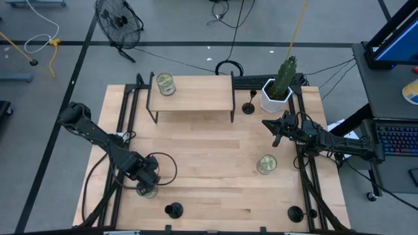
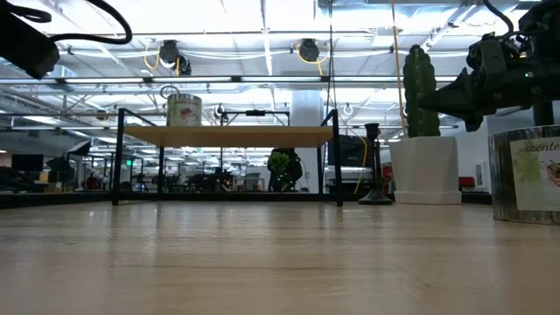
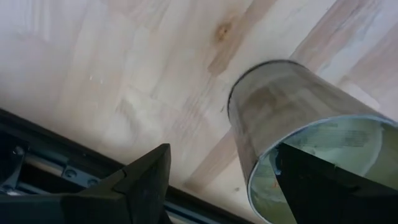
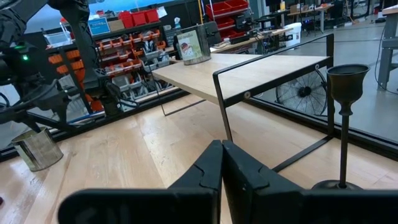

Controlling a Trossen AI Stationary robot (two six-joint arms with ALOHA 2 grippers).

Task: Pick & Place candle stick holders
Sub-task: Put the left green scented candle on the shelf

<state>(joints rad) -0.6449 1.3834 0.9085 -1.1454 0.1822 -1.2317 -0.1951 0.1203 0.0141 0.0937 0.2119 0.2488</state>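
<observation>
The left fingers (image 1: 147, 189) stand open astride a tin's rim; the right fingers (image 4: 221, 165) are closed and empty beside the white pot (image 1: 275, 96). The nearest candlestick (image 1: 249, 106) stands between shelf (image 1: 192, 93) and pot. Open the right fingers, then close on its stem.

Left pincer (image 1: 147, 185) spread low; right pincer (image 1: 270, 129) closed, raised.
</observation>
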